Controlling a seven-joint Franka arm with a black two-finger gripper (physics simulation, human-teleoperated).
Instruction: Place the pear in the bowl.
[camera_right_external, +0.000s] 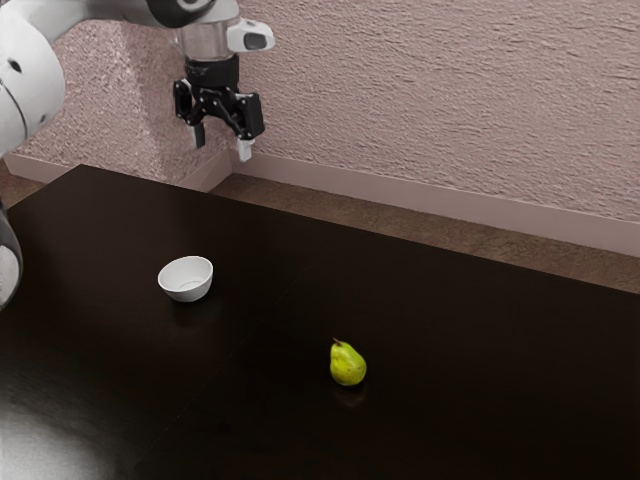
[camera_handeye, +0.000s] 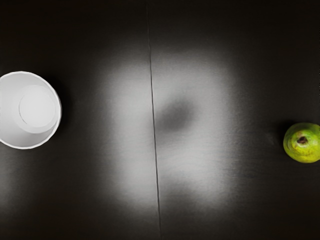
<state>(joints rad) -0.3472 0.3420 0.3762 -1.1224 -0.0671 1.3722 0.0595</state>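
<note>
Holding a black two-finger gripper (camera_right_external: 222, 146) high over a dark, glossy table (camera_right_external: 270, 420), pointed downward, with pale fingertips and jaws spread well apart. Looking at a smooth yellow-green pear (camera_right_external: 348, 365) with a short brown stem, upright on the table, well apart from a round, smooth white bowl (camera_right_external: 186, 280). In the exterior view, placing the pear farther toward the exterior view's right and nearer the camera than the bowl. In the wrist view, looking down on both, with a thin dark seam (camera_handeye: 152, 90) and a soft pale reflection (camera_handeye: 127, 165) between them.
</note>
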